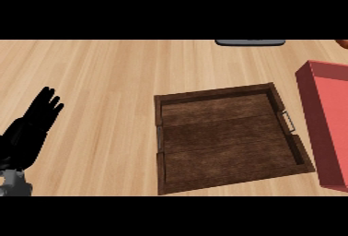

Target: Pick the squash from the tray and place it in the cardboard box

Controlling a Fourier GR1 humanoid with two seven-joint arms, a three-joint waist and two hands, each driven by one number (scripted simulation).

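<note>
Resting at the left edge, the left hand [31, 126] is showing straight fingers, holding nothing. Tray [231, 138] is lying bare; squash and right hand are showing nowhere, so judging the step is impossible.

Dark wooden tray [170, 99] beside red box [314, 110]

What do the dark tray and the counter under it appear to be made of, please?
The tray looks like dark stained wood with a matt finish: plank seams and grain run across its floor, and small metal handles sit on its sides. The counter looks like pale wood or laminate, with long light boards.
</note>
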